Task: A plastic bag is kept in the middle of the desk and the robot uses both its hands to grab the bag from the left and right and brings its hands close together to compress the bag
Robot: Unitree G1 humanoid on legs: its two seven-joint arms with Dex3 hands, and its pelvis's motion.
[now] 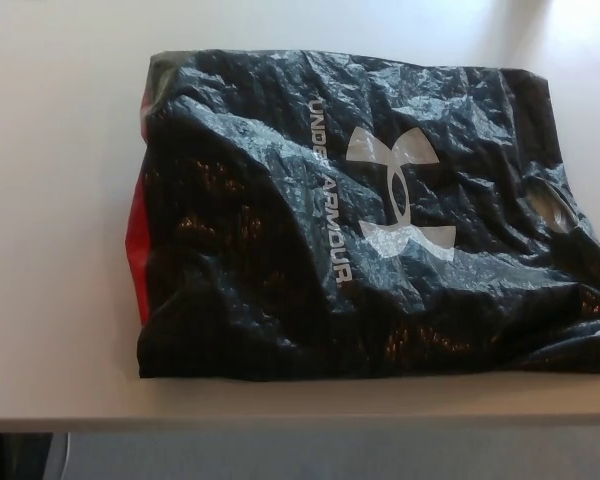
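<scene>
this looks like an office or lab workspace: a plain, pale beige desk (60, 250) with a smooth laminate top and a straight front edge, under even indoor light. below that edge runs a strip of grey floor (330, 455). little else of the room shows.

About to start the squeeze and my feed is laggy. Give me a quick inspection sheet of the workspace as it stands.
Surface: pale desk, front edge visible along the bottom.
Job's things: black plastic bag, crinkled, lying flat, white logo and lettering on top, red showing at its left edge; its right end runs out of the picture. Handle cutout near the right.
Clutter: nothing seen.
Hands: neither in view.
Cables: nothing seen.
Surroundings: grey floor below the desk edge.
</scene>
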